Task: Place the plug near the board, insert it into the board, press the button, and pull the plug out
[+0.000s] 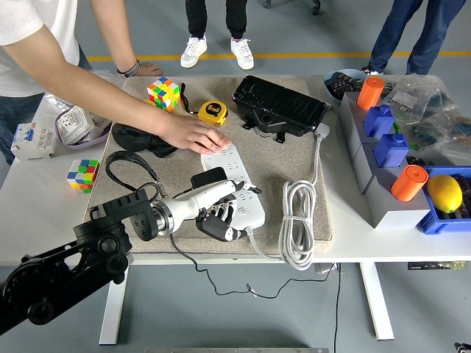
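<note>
Two cubes with many colours sit on the left: one cube point(82, 175) on the bare white table point(44, 220), the other cube point(163, 93) on the grey mat point(268, 158). No writing can be read anywhere; the yellow tape measure point(213, 112) has a dark label, too small to read. A person's hand point(193, 135) presses flat on the far end of the white power board point(234, 187). The robot's left hand point(219, 204) lies at the board's near end, touching it, index finger stretched out, the other fingers curled, with a black plug point(208, 178) past its index finger, on the side away from the thumb. I cannot tell if it grips the plug. The board's white cable point(296, 220) lies coiled to the right. A lemon point(444, 193) rests in a blue bin point(441, 224).
</note>
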{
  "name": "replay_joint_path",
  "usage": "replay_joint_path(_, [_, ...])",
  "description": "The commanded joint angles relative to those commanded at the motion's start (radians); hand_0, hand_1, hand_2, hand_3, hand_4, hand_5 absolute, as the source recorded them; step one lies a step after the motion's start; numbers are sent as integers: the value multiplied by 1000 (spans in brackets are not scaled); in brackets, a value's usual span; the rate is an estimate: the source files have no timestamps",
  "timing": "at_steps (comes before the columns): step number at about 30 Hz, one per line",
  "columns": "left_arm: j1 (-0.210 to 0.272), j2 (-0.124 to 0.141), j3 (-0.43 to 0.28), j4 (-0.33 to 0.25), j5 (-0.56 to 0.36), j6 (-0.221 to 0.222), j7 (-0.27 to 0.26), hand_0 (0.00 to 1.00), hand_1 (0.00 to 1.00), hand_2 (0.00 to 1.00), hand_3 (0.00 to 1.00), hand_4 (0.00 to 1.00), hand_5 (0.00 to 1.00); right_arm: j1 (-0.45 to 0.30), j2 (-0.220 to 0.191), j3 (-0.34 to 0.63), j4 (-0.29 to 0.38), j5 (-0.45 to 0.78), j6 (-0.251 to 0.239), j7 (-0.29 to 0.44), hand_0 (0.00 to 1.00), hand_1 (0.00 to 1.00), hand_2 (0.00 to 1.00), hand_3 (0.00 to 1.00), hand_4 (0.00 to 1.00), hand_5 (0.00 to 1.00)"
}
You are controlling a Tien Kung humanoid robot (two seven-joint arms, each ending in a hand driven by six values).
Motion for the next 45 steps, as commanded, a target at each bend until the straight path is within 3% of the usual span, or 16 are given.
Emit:
replay_joint_path(13, [-26,-7,56,55,16,-28,55,52,129,223,885,770,2,0,-1,3,2,-1,0,1,599,593,543,545,783,219])
replay_joint_path(45, [-37,-7,97,108,36,-42,86,48,123,211,861,763,2,0,-1,15,7,-7,-1,2,599,594,543,545,783,217])
